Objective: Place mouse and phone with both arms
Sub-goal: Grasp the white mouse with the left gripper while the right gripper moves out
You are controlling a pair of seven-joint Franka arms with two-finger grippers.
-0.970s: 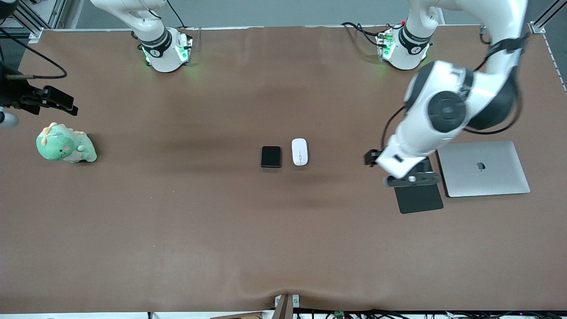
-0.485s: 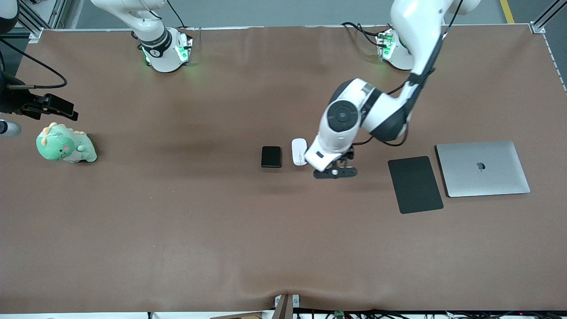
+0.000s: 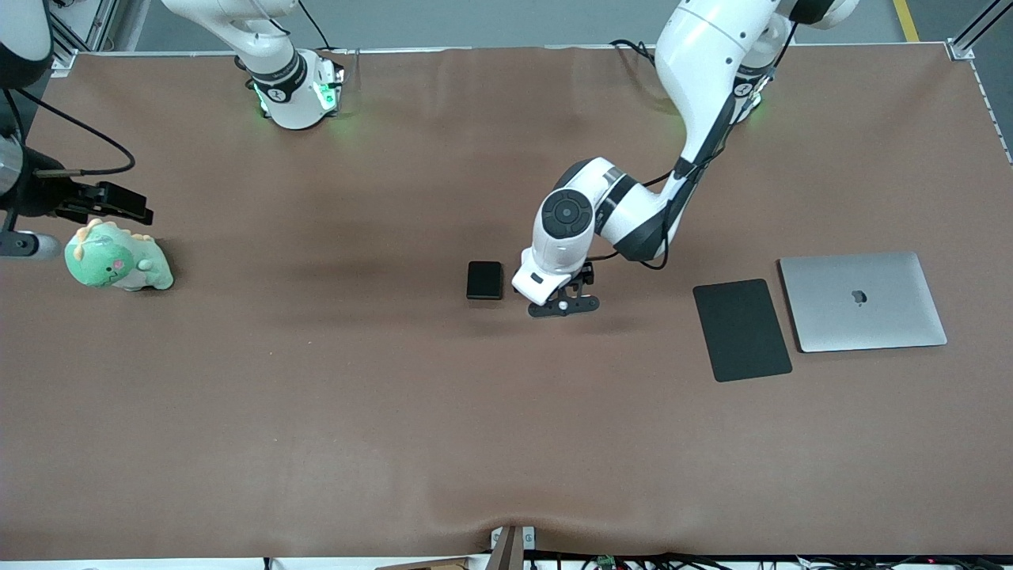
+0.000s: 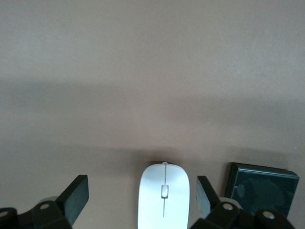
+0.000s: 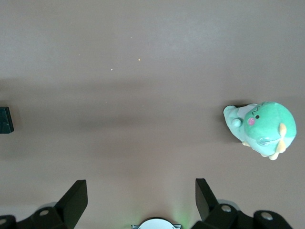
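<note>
We see a wide brown table (image 3: 316, 412) with both arm bases along its upper edge in the front view. The left arm (image 3: 696, 95) reaches down from its base to the middle of the table, and its wrist hides the mouse from the front camera. The right arm (image 3: 253, 39) leaves the frame at the top and comes back in at its own end of the table. A closed silver laptop (image 3: 863, 301) lies toward the left arm's end, and a flat black mouse pad (image 3: 741, 329) lies just beside it, toward the middle. A green plush dinosaur (image 3: 117, 257) sits toward the right arm's end. The left gripper (image 4: 143, 198) hangs over the mouse (image 4: 164, 193) with its fingers (image 4: 76, 196) spread wide; in the left wrist view the white mouse lies between them, touching neither, closer to one finger than the other. The right gripper (image 5: 141, 196) hovers over bare table near the dinosaur, its fingers (image 5: 75, 197) likewise spread apart and holding nothing. The phone (image 3: 484, 279) lies flat on the middle of the table, just beside the left gripper toward the right arm's end; in the left wrist view it sits next to the mouse with a narrow strip of table between them.
</note>
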